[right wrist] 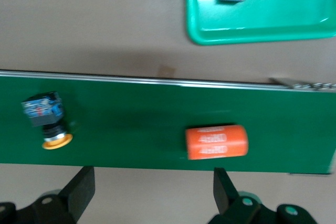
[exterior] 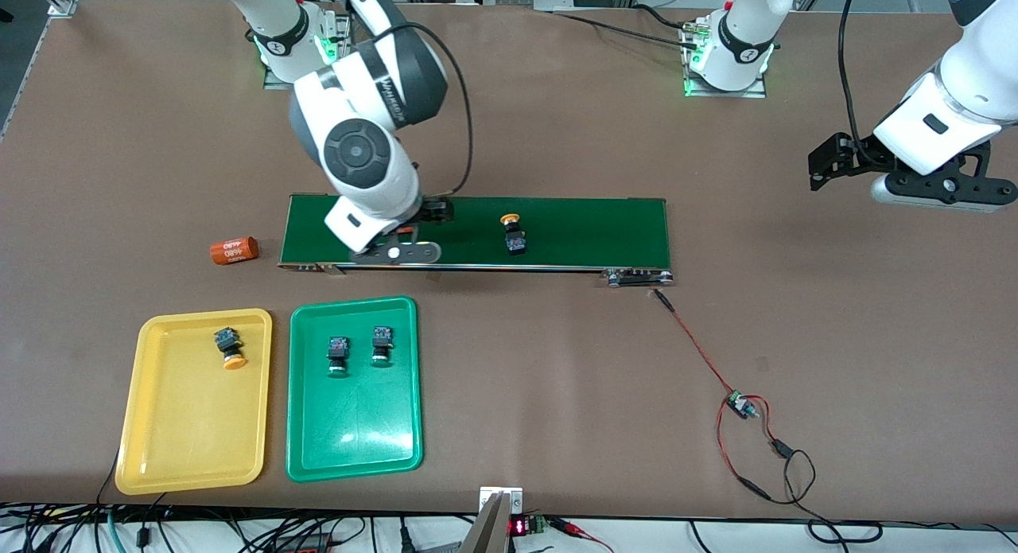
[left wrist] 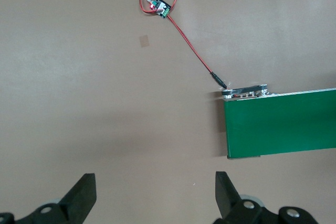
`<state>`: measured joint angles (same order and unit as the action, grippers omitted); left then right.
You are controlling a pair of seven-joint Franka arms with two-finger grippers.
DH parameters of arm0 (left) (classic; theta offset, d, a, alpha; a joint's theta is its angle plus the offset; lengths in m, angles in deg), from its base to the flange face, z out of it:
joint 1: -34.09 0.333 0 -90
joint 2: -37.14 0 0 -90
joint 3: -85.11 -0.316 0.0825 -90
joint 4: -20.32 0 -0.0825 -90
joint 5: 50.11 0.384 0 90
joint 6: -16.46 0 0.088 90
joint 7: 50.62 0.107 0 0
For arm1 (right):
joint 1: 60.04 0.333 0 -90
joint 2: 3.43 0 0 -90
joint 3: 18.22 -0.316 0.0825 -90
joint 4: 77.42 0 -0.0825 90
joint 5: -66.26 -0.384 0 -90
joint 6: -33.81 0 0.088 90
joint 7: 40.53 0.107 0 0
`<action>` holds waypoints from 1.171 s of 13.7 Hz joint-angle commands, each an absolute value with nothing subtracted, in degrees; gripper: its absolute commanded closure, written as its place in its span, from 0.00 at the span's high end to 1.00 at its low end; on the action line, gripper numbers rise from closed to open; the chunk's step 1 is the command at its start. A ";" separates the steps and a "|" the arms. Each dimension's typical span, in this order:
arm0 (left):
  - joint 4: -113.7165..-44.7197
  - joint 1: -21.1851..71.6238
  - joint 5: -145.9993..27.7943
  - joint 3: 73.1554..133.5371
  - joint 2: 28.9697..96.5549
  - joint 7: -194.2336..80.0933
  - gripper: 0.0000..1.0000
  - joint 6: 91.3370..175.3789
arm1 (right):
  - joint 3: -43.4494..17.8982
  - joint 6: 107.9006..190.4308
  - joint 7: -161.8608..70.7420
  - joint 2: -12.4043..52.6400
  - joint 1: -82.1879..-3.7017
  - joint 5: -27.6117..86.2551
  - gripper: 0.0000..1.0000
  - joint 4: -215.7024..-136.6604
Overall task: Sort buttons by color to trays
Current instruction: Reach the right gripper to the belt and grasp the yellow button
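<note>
One yellow-orange button [exterior: 514,233] lies on the dark-green conveyor belt [exterior: 588,231]; it also shows in the right wrist view [right wrist: 50,121]. A second yellow-orange button [exterior: 230,348] lies in the yellow tray [exterior: 191,426]. Two green buttons [exterior: 338,356] [exterior: 382,346] lie in the green tray [exterior: 354,434]. My right gripper [exterior: 398,253] [right wrist: 152,192] is open and empty over the belt's end toward the right arm, above an orange "4680" cylinder [right wrist: 216,141]. My left gripper [exterior: 942,191] [left wrist: 155,195] is open and empty, waiting over bare table past the belt's other end.
A second orange "4680" cylinder [exterior: 234,251] lies on the table beside the belt's end toward the right arm. A red-black wire with a small circuit board [exterior: 740,406] [left wrist: 160,8] runs from the belt's end toward the left arm. Both trays sit nearer the front camera than the belt.
</note>
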<state>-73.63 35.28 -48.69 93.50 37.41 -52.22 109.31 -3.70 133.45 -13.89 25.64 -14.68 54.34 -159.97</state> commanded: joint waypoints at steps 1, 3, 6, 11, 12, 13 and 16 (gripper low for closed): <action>-71.88 35.32 -47.47 93.81 37.93 -52.11 1.00 107.86 | -3.20 136.63 -12.93 28.11 -12.68 52.28 1.00 -159.95; -71.88 35.24 -47.39 93.81 37.93 -52.11 1.00 107.86 | -3.19 139.88 -7.95 29.78 -10.57 52.19 1.00 -159.95; -71.88 35.24 -47.39 93.81 37.93 -52.11 1.00 107.86 | -3.11 143.40 -1.96 31.80 -7.32 52.19 1.00 -159.95; -71.97 35.24 -47.47 93.81 37.93 -52.11 1.00 107.78 | -3.20 147.10 -0.89 35.05 -5.47 51.93 1.00 -159.95; -71.97 35.32 -47.39 93.81 37.93 -52.11 1.00 107.78 | -3.20 147.62 -0.80 35.84 -5.29 50.89 1.00 -159.95; -71.97 35.24 -47.47 93.81 37.93 -52.11 1.00 107.78 | -3.20 148.15 -0.80 36.55 -4.77 49.74 1.00 -159.95; -71.88 35.24 -47.47 93.81 37.93 -52.03 1.00 107.78 | -3.20 149.82 -0.71 38.05 -4.50 49.03 1.00 -159.86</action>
